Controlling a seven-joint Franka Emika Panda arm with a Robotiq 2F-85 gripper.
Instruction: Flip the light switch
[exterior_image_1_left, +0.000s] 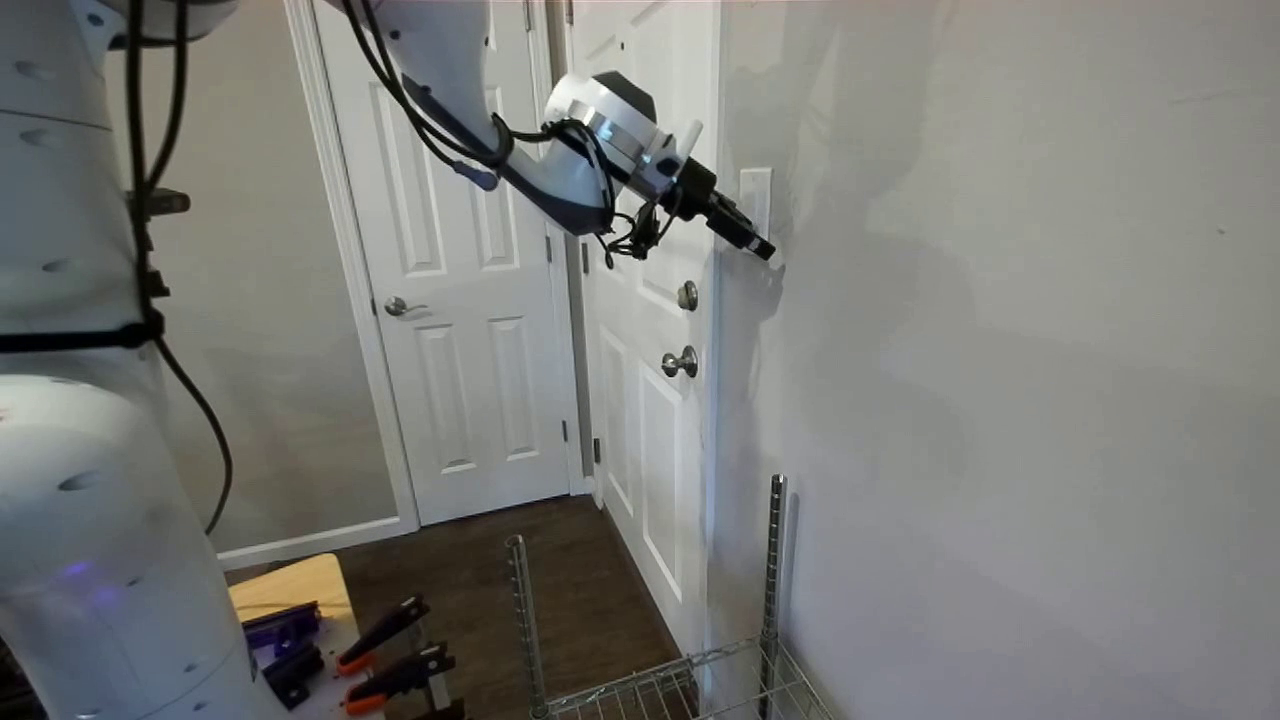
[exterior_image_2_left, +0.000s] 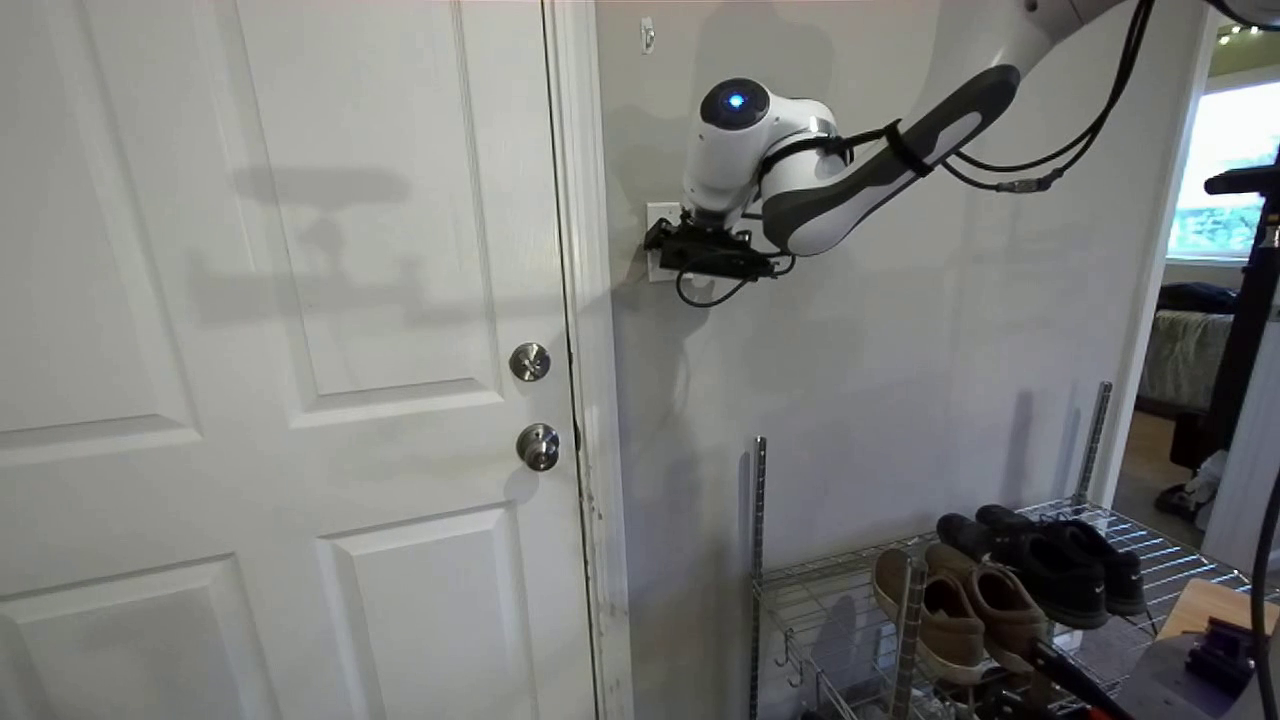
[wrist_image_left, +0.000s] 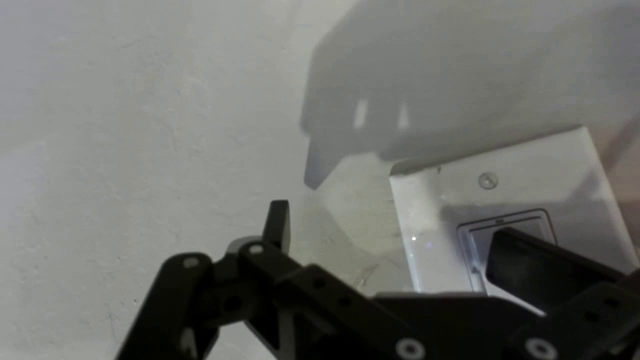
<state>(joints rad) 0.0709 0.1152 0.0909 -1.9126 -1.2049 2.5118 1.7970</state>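
Observation:
The light switch is a white wall plate with a rectangular rocker. It shows in the wrist view (wrist_image_left: 537, 160) at lower right, tilted in the picture. In both exterior views the plate (exterior_image_1_left: 757, 190) (exterior_image_2_left: 663, 212) is on the wall beside the white door, partly behind the gripper. My gripper (wrist_image_left: 387, 227) is open and empty, its two black fingers wide apart. The right-hand finger overlaps the rocker; I cannot tell whether it touches. The left-hand finger is over bare wall left of the plate. The gripper (exterior_image_1_left: 762, 247) (exterior_image_2_left: 700, 250) is close to the wall. The rocker's lower part is hidden.
A white door with a deadbolt (exterior_image_2_left: 530, 362) and a round knob (exterior_image_2_left: 538, 447) is beside the plate. Below stands a wire shelf with upright posts (exterior_image_1_left: 775, 570), bearing brown shoes (exterior_image_2_left: 955, 615) and black shoes (exterior_image_2_left: 1060, 570). A small hook (exterior_image_2_left: 647, 36) is above.

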